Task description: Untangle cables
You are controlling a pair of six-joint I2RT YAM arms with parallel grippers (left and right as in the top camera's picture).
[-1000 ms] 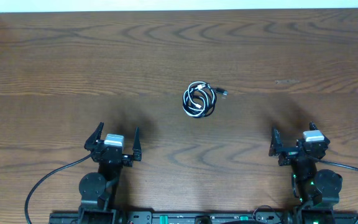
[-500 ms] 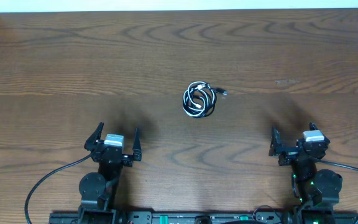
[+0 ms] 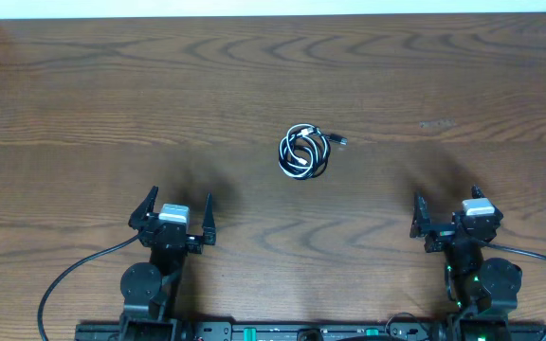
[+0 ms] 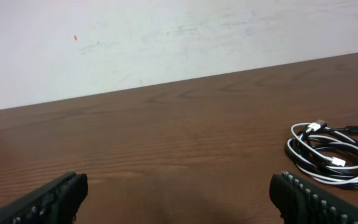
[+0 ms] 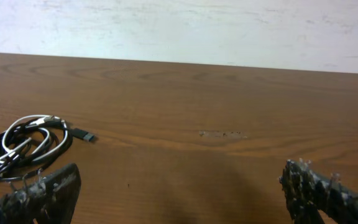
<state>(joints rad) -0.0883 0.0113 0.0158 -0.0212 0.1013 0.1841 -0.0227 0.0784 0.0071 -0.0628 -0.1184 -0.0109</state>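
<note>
Evidently poised to begin, the left gripper (image 3: 178, 199) and right gripper (image 3: 446, 197) sat wide open and empty at seven and five o'clock, facing the tangled cables (image 3: 303, 152).

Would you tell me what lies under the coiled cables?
The cables rest directly on the wooden table; nothing else shows beneath. Where loops overlap, lower strands are hidden.

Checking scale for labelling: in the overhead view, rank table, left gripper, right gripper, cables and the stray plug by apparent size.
1. table
2. left gripper and right gripper: alike, so tied
3. cables, in one coil
4. plug, sticking out at the coil's right
</note>
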